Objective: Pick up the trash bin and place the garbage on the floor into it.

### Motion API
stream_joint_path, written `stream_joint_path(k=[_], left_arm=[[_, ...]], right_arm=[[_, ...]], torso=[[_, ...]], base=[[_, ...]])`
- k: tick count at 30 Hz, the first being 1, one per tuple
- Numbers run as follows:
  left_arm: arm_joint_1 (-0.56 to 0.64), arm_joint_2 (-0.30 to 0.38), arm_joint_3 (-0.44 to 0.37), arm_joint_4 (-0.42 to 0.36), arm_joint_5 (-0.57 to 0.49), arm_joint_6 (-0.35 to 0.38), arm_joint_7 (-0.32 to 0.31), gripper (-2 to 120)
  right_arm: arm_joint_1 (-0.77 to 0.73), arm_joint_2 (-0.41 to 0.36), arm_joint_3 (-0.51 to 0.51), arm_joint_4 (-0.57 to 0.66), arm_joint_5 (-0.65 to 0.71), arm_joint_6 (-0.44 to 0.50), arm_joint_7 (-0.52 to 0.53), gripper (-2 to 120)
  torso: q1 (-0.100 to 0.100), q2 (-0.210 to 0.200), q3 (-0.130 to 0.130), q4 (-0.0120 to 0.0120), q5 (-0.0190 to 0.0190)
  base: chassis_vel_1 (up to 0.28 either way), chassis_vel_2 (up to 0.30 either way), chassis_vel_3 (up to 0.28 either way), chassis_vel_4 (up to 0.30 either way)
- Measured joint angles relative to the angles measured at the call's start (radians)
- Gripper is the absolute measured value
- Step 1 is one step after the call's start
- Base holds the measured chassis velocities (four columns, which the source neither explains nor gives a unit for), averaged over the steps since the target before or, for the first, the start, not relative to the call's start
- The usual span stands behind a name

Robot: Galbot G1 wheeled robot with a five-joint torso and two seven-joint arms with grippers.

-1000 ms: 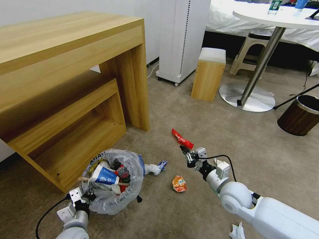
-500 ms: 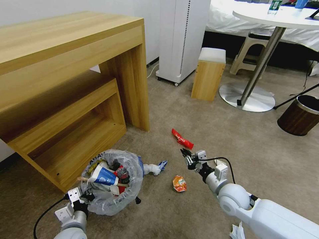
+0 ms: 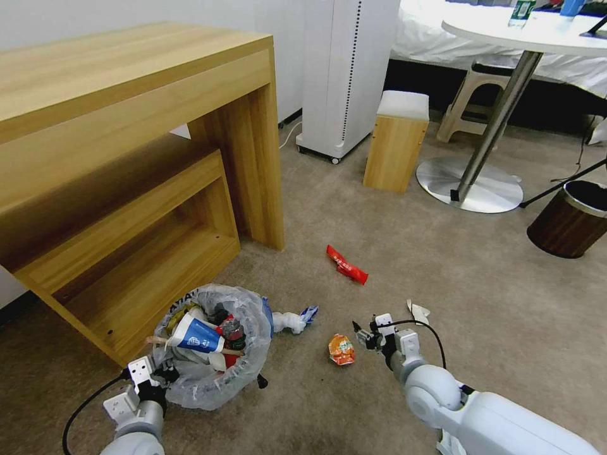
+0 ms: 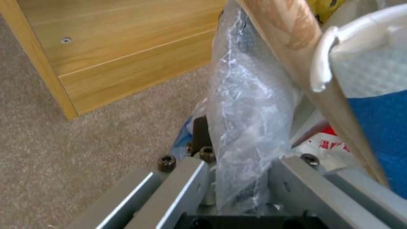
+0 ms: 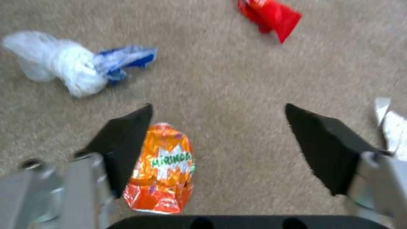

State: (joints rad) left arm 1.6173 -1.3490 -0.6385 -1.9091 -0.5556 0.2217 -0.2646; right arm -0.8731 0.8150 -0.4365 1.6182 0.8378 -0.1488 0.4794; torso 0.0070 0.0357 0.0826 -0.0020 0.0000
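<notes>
The beige-tan short-pile carpet floor (image 3: pixel 392 234) gives a soft bed, so flat litter will sink a little and want pinching from its raised folds. The small round trash bin lined with crinkled clear plastic (image 3: pixel 212 344) sits just in front of the wooden shelf unit (image 3: pixel 126 189), already stuffed with a blue-and-white paper cup (image 3: pixel 196 333); it looks light but wobbly, its slick liner liable to slip. The left gripper (image 3: pixel 165 375) is clamped on its near rim, bag film pinched between the fingers (image 4: pixel 190 184). The right gripper (image 3: pixel 361 333) hangs low with fingers spread wide, empty, just beside the crumpled orange foil snack wrapper (image 5: pixel 163 168). That wrapper is feather-light, crackly, best nipped across its puffed middle. A knotted white-and-blue plastic wad (image 5: pixel 72 68) and a red wrapper (image 3: pixel 346 265) lie farther off
</notes>
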Motion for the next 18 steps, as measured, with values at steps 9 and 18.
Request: stream_joint_path(k=[9,18], left_arm=[[-0.013,0.000,0.011,0.018,0.002,-0.002,0.002,1],[-0.017,0.001,0.017,0.028,0.004,-0.003,0.005,1]], right_arm=[[0.040,0.069,-0.060,-0.099,0.003,-0.021,0.014,94],[0.059,0.113,-0.091,-0.148,-0.007,-0.035,0.018,86]], torso=[[0.000,0.000,0.000,0.0001,0.0003],[0.000,0.000,0.000,-0.0002,-0.0003]], base=[[0.000,0.000,0.000,0.000],[0.000,0.000,0.000,0.000]])
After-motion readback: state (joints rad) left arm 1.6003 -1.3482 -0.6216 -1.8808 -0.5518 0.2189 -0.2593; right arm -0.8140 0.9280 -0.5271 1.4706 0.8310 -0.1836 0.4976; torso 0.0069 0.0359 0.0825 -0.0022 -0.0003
